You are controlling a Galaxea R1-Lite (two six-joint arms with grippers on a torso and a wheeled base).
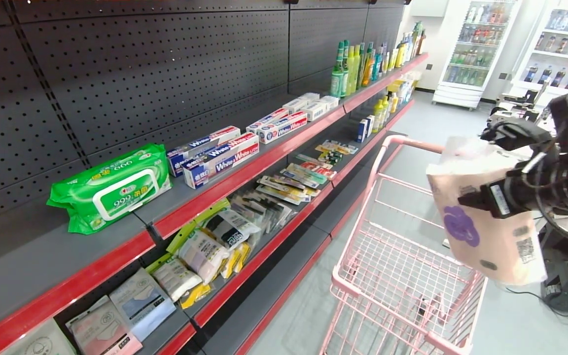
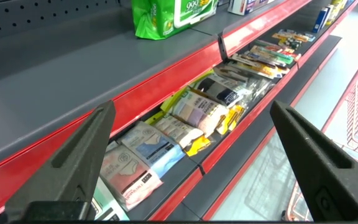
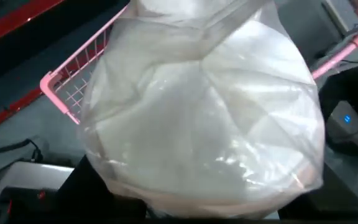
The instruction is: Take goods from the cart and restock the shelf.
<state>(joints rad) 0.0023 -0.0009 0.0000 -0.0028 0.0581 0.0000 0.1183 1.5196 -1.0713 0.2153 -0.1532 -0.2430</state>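
My right gripper [image 1: 479,167] is shut on a pale pink plastic-wrapped pack [image 1: 491,236] with a purple flower print, held in the air over the right side of the pink wire cart [image 1: 343,281]. Seen from the right wrist, the pack [image 3: 204,106] hides the fingers, with the cart rim [image 3: 73,81] behind it. My left gripper [image 2: 191,124] is open with nothing between its fingers. It hangs in front of the shelf, facing the red-edged top board [image 2: 73,68] and the packets on the level beneath.
On the top shelf [image 1: 42,256] lie a green wipes pack [image 1: 111,187], toothpaste boxes [image 1: 220,155] and bottles [image 1: 348,69] further along. Lower levels hold small packets [image 1: 200,251] and toothbrushes [image 1: 289,185]. Drink fridges [image 1: 471,49] stand at the far end of the aisle.
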